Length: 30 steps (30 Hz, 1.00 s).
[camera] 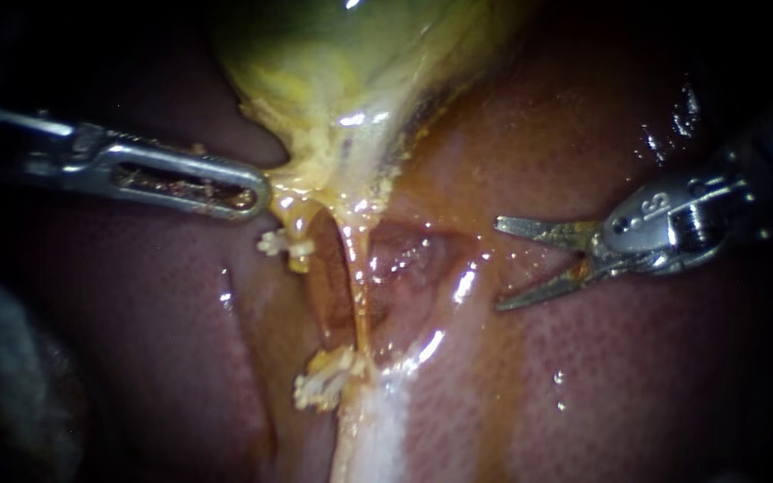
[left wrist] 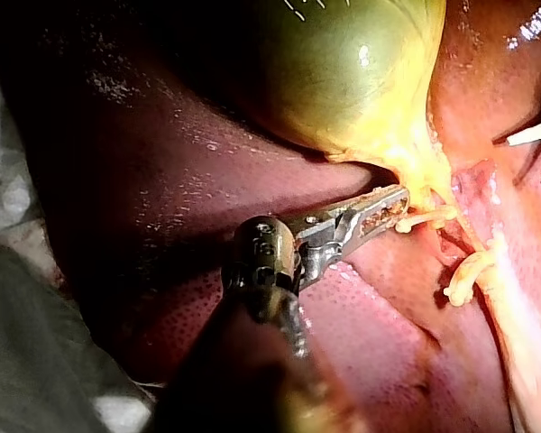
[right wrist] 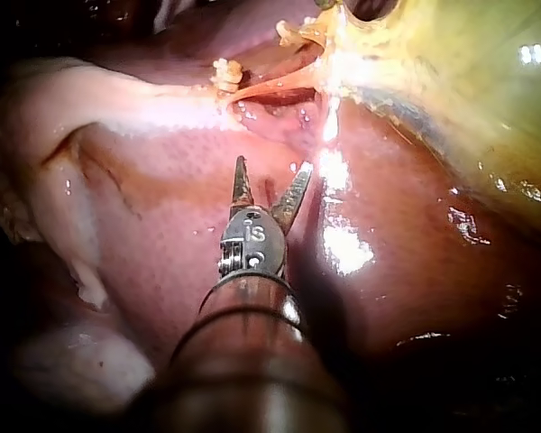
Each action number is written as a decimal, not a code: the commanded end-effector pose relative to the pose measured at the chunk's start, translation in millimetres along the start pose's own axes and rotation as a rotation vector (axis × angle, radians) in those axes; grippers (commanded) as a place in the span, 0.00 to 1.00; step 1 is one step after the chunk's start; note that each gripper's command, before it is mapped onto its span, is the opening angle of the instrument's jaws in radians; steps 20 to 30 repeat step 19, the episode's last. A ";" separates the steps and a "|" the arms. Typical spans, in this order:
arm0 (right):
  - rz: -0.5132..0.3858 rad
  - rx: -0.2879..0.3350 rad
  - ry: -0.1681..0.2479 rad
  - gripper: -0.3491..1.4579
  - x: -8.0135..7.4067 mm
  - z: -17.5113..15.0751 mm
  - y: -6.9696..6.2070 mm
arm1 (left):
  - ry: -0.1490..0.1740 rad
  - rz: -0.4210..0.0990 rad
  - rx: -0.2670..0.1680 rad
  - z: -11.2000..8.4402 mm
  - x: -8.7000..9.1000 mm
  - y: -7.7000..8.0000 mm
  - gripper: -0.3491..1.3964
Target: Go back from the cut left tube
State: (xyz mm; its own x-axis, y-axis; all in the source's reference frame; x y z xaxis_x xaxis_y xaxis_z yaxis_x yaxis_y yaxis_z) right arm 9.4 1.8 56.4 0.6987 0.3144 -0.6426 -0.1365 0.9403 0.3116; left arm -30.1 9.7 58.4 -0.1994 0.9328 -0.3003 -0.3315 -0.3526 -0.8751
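At the gallbladder's (camera: 315,54) neck, where yellow tissue narrows down onto the liver (camera: 655,376), the cut left tube (camera: 300,252) lies in two parts with a clear gap between them. A short upper stump hangs from the neck and carries a pale clip (camera: 272,242). A lower stump bears a cluster of pale clips (camera: 319,385) where the tissue turns into a whitish band. The tube's long axis runs from the neck down toward that band, roughly across the line of the right instrument (camera: 498,265). Its cut ends look yellowish and frayed, wet with amber fluid. Just beside it, on the side facing the right instrument, a second tube (camera: 357,277) runs unbroken from the neck to the band. The right instrument ends in two slim blades, spread wide with nothing between them. They are poised over bare liver, apart from both tubes, with the tips pointing at them. The cut tube therefore lies straight ahead of the blades, beyond the uncut one, as the right wrist view also shows. By my reading, going back means drawing this instrument away along its own shaft, with little nearby to snag. The left instrument (camera: 252,190) is the nearer of the two, its tip just beside the upper stump. Its jaws appear closed on the yellow tissue of the gallbladder's neck, holding it taut. I judge that hold to be a steadying one, not the part that retreats.
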 end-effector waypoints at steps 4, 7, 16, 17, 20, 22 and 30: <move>0.000 0.000 0.000 0.99 0.0 -0.1 0.0 | 0.007 0.013 0.012 1.3 -0.6 -0.9 0.00; 0.000 0.001 0.000 0.99 -0.1 -0.1 0.0 | 0.005 0.015 0.010 1.8 -0.8 -1.1 0.00; -0.005 0.001 0.001 0.99 0.0 -0.2 0.0 | 0.003 0.016 0.007 2.2 -0.9 -1.3 0.00; -0.005 0.002 0.001 0.99 0.1 -0.3 0.1 | 0.003 0.016 0.006 2.2 -0.9 -1.3 0.00; -0.004 0.002 0.000 0.99 0.2 -0.3 0.0 | 0.002 0.016 0.006 2.1 -0.9 -1.3 0.00; -0.004 0.002 0.000 0.99 0.2 -0.3 0.0 | 0.002 0.016 0.006 2.1 -0.9 -1.3 0.00; -0.004 0.002 0.000 0.99 0.2 -0.3 0.0 | 0.002 0.016 0.006 2.1 -0.9 -1.3 0.00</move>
